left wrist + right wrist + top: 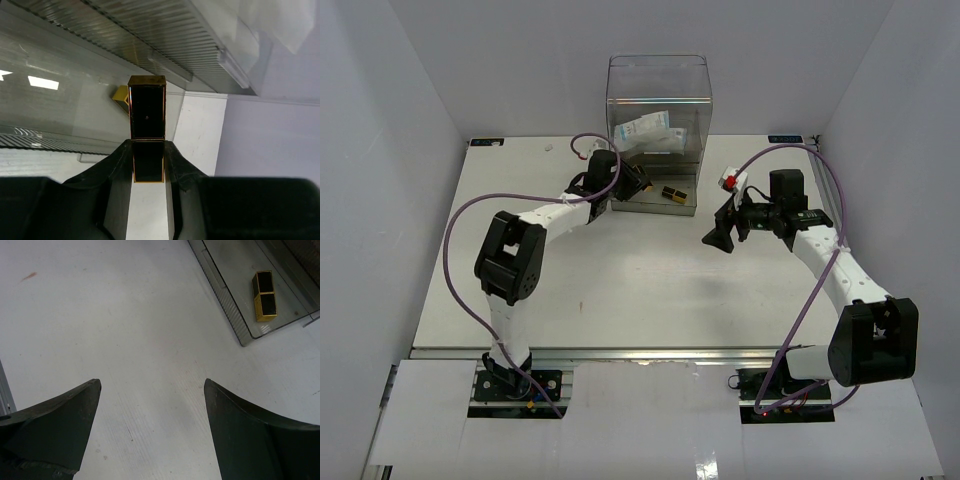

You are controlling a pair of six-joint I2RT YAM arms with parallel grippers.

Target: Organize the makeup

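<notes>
My left gripper (636, 184) is shut on a black, gold-edged rectangular compact (147, 107), holding it at the open front of the clear acrylic box (658, 95). The gripper (148, 150) grips the compact's near end. A second black and gold piece (674, 193) lies in the box's pulled-out bottom tray; it also shows in the right wrist view (264, 295), and a gold corner (121, 94) shows behind the held compact. White-blue sachets (650, 130) lie on the box's upper level. My right gripper (720, 236) is open and empty above the bare table (151, 382).
The clear tray's ribbed edge (222, 300) runs along the upper right of the right wrist view. White walls stand close on the left, right and back. Purple cables loop over both arms.
</notes>
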